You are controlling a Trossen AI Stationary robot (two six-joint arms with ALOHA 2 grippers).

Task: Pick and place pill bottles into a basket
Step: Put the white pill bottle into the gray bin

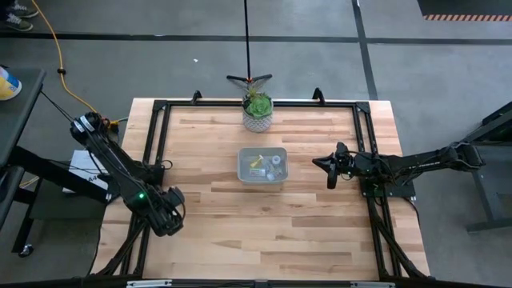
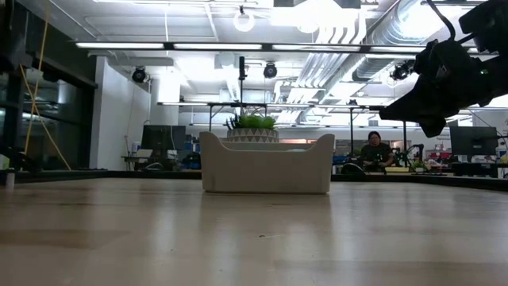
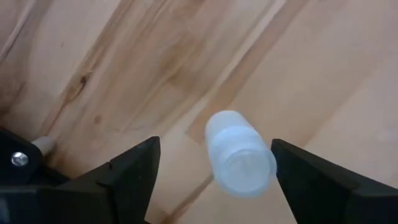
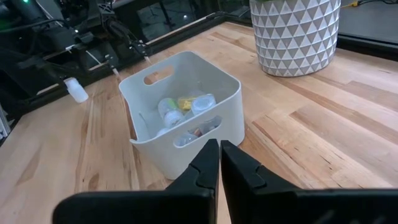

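Note:
The light-grey basket [image 1: 242, 152] stands mid-table, with several pill bottles [image 4: 169, 111] lying in it, one yellowish [image 4: 186, 102]. My left gripper [image 1: 170, 214] is at the table's near left, open and pointing down. One whitish pill bottle [image 3: 239, 152] sits between its fingers [image 3: 134, 174], touching neither; it also shows in the right wrist view [image 4: 76, 90]. It rests on the wood. My right gripper [image 1: 320, 166] is shut and empty, level, just right of the basket [image 4: 155, 146].
A white patterned pot with a green plant [image 1: 258, 112] stands behind the basket at the far edge. A black frame [image 1: 160, 144] runs around the tabletop. Bare wood [image 1: 264, 232] lies in front of the basket. A person [image 2: 375, 151] sits far off in the room.

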